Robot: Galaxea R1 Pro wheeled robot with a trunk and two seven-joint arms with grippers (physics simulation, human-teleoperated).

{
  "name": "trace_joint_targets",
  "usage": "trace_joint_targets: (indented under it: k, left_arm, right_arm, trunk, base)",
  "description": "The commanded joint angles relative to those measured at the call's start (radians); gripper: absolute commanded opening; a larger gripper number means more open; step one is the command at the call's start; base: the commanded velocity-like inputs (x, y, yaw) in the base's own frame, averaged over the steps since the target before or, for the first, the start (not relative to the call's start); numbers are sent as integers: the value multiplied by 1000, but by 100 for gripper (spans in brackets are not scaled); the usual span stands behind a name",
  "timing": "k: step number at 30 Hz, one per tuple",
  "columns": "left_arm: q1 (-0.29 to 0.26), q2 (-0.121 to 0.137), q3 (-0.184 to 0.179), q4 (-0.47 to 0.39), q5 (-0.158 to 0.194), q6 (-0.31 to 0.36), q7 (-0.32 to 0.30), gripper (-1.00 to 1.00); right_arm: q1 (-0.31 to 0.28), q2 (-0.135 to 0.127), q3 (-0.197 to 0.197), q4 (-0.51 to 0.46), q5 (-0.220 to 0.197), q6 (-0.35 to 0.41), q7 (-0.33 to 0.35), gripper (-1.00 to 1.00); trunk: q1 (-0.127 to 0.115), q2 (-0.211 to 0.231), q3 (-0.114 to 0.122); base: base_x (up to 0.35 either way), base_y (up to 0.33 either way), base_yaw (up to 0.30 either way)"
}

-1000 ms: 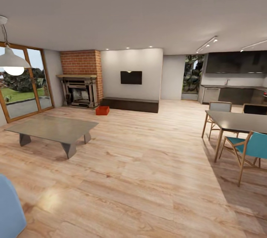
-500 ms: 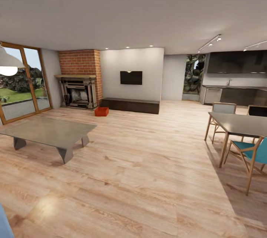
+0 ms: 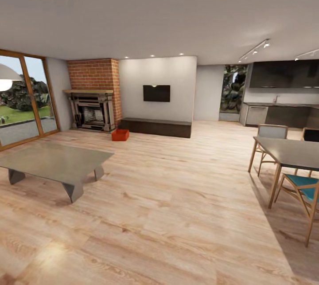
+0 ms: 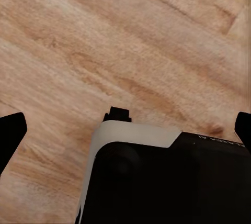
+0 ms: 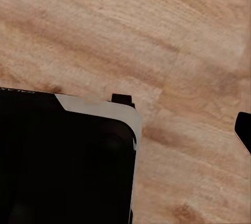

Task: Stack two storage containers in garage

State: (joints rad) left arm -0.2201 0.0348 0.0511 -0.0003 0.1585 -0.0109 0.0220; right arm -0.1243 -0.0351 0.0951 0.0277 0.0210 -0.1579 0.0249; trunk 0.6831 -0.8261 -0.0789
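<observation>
Your left gripper hangs spread and empty over the wood floor; the right gripper's spread I cannot tell. Far ahead, one storage container sits by the fireplace, so nothing is fetched yet

Ahead of me the plank floor runs to the far wall. A container sits on it just before the fireplace, at the left end of a low bench. A screen hangs above that bench. The low table stands near me on the left, the glass door behind it. The dining table and chairs are at my right, the kitchen counter behind them.
</observation>
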Motion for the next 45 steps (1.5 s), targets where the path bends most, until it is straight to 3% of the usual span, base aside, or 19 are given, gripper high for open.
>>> trace_joint_targets:
  k: [1,35,45]
  left_arm:
    - [-1,0,5,0,5,-1,1,100]
    - [-1,-5,4,0,3,6,6,100]
    - [-1,-7,4,0,4,6,6,100]
  right_arm:
    - [-2,0,6,3,2,-6,1,100]
    - [-2,1,4,-2,10,-4,4,100]
    - [-2,1,-1,-4,-4,-4,3,100]
  trunk:
    - [1,-1,-2]
    - [1,-1,-2]
    - [1,-1,-2]
  base:
    - [323,0,0]
    - [323,0,0]
    - [323,0,0]
